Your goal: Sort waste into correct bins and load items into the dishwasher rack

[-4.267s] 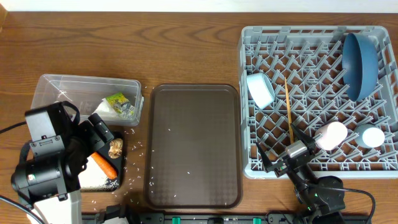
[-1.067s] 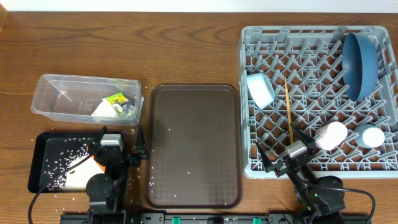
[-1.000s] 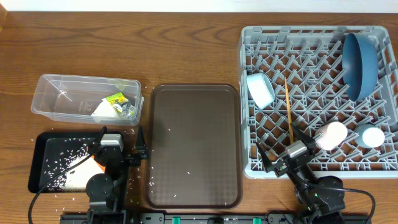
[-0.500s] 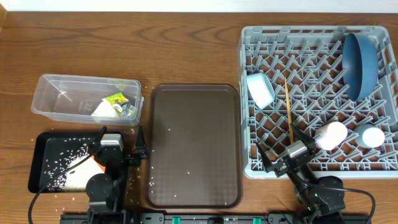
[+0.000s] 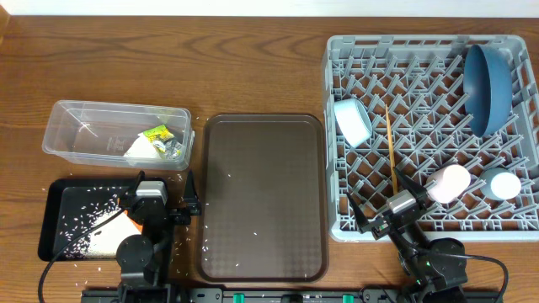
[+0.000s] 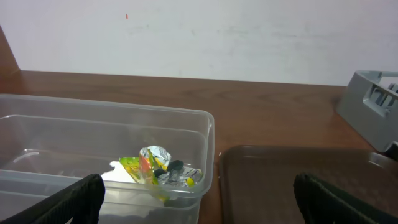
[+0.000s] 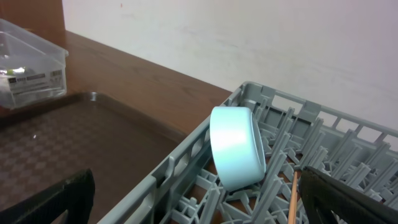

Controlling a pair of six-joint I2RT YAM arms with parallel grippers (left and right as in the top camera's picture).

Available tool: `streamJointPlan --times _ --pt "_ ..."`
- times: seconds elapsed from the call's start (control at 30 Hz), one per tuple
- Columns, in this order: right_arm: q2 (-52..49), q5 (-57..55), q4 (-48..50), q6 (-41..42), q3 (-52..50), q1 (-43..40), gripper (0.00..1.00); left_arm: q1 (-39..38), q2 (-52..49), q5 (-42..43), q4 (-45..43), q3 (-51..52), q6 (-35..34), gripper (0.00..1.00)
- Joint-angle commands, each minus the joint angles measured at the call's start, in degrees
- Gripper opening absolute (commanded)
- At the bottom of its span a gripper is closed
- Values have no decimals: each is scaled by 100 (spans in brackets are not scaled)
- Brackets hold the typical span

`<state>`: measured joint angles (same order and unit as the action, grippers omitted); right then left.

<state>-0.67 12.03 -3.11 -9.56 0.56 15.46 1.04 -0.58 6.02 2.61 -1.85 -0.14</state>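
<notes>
Overhead straight down on the table (image 5: 253,76), wrist views low, facing the wall (image 6: 249,37), both catching the serving tray (image 6: 298,180)

No legible text anywhere. Closest candidate is a white sticker (image 7: 28,78) on the side wall of the clear tub (image 7: 38,53) in the right wrist view: a few rows of dark print, too small and blurred to read. The yellow-green wrapper (image 6: 149,169) lying in that tub has coloured printing on it, but no letters, brand or numbers resolve in either the left wrist or the overhead view.
</notes>
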Motion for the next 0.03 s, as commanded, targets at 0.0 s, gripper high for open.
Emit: streamJointPlan --times 0.0 --pt "35 42 13 -79 -26 -79 99 -22 35 39 72 162 13 98"
